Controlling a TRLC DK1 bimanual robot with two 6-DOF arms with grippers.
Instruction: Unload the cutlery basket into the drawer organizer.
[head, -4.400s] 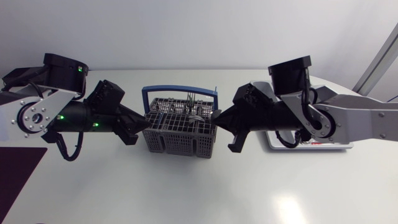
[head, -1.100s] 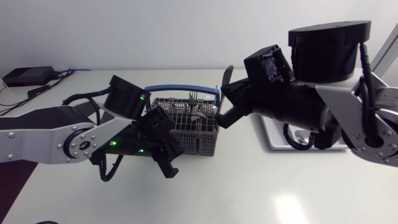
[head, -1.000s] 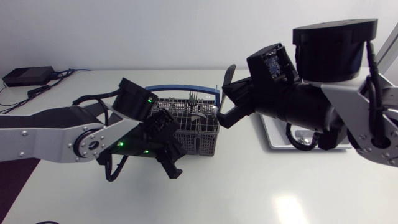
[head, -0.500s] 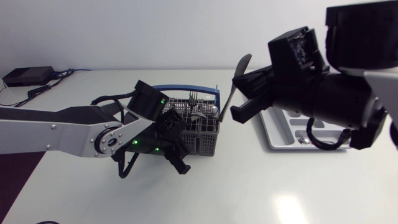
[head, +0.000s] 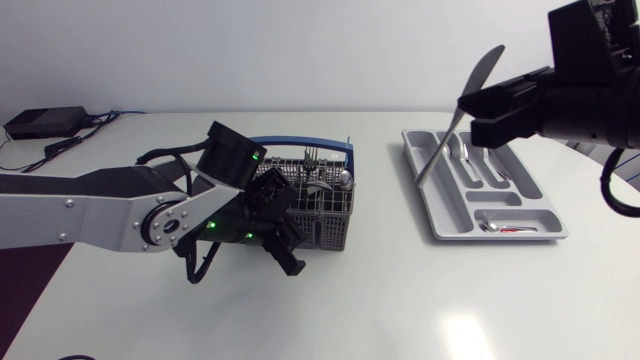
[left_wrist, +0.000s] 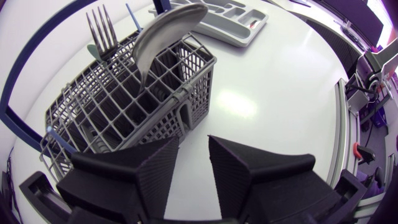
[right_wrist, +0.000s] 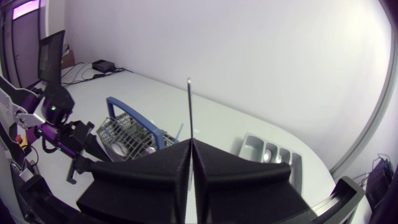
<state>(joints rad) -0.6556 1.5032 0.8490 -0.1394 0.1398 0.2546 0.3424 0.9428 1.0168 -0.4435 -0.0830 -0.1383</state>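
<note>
The grey wire cutlery basket (head: 310, 205) with a blue handle holds a fork (head: 310, 157) and spoons (head: 345, 178). My left gripper (head: 283, 243) sits low at the basket's front left corner, open, with nothing between its fingers. In the left wrist view, the basket (left_wrist: 124, 99), its fork (left_wrist: 99, 28) and a large spoon (left_wrist: 161, 37) lie just ahead of the left gripper (left_wrist: 193, 155). My right gripper (head: 480, 110) hangs high over the grey drawer organizer (head: 540, 215), shut on a knife (head: 440, 150) slanting down toward it. In the right wrist view the knife (right_wrist: 189, 112) stands edge-on out of the gripper (right_wrist: 191, 149).
The organizer's compartments hold a spoon (head: 458, 150) and a small red-handled piece (head: 502, 228). A black box with cables (head: 35, 122) sits at the back left corner. A dark mat (head: 20, 290) lies at the left edge. The organizer (right_wrist: 267, 152) and basket (right_wrist: 127, 134) stand apart.
My right gripper has carried the knife up and to the right, from beside the basket to above the organizer. The left gripper has moved down to the basket's front corner.
</note>
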